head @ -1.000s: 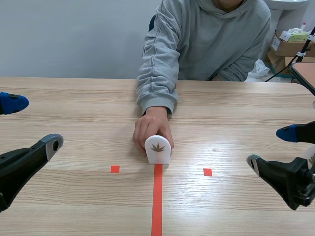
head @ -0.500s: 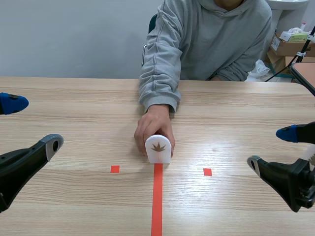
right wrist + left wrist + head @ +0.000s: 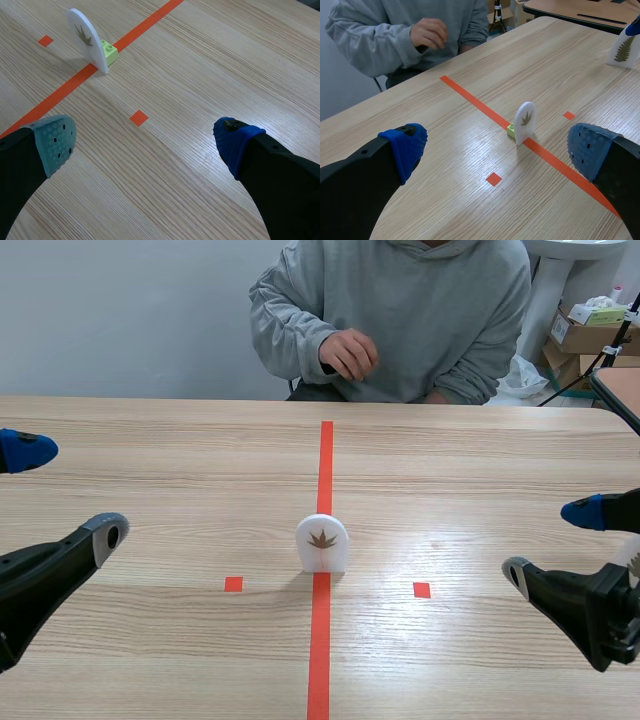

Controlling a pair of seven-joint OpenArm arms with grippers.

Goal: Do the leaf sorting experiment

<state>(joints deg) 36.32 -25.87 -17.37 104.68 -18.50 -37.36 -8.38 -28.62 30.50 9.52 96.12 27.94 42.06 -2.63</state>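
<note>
Wooden table (image 3: 150, 460), leaf card (image 3: 321, 543) on tape line (image 3: 325, 460); grey wall (image 3: 120, 320).

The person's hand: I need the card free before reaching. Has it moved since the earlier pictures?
Yes. The hand has left the leaf card and drawn back past the far edge of the table, now raised above it.

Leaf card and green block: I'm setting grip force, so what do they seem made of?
Leaf card: probably stiff white plastic or board, matte; thin, flat, stands unbent. Green block: likely moulded plastic, slightly shiny; studs on top like a toy brick.
</note>
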